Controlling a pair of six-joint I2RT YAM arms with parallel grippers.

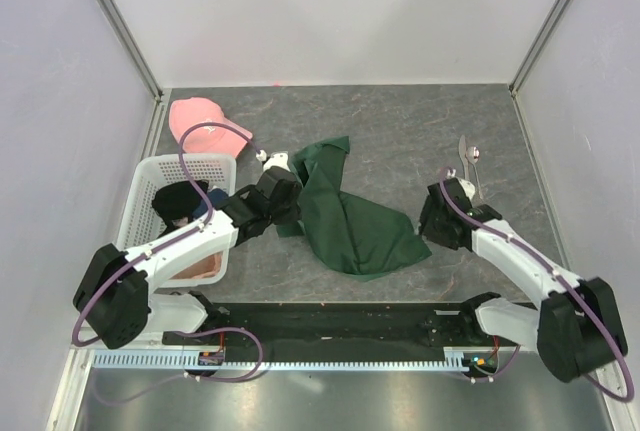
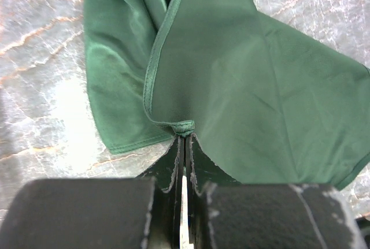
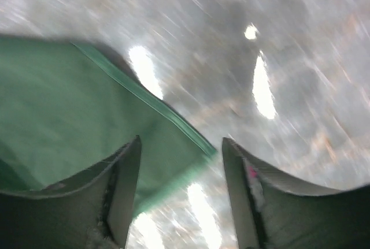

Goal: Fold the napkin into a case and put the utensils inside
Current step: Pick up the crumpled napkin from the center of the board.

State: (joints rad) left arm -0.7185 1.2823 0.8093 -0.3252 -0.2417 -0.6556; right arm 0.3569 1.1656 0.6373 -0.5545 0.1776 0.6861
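The dark green napkin [image 1: 350, 213] lies crumpled in the middle of the grey table. My left gripper [image 1: 285, 201] is shut on its left hem; in the left wrist view the hem [image 2: 184, 126] is pinched at the tips of the closed jaws and the cloth [image 2: 254, 93] spreads beyond. My right gripper [image 1: 432, 221] is open beside the napkin's right corner; in the right wrist view that corner [image 3: 196, 151] lies between the two spread fingers [image 3: 124, 185]. The two silver utensils [image 1: 470, 163] lie at the back right, behind the right gripper.
A pink cap [image 1: 205, 123] lies at the back left. A white basket [image 1: 160, 176] holding a black garment [image 1: 180, 199] stands by the left wall. A black bar [image 1: 330, 323] runs along the near edge between the arm bases.
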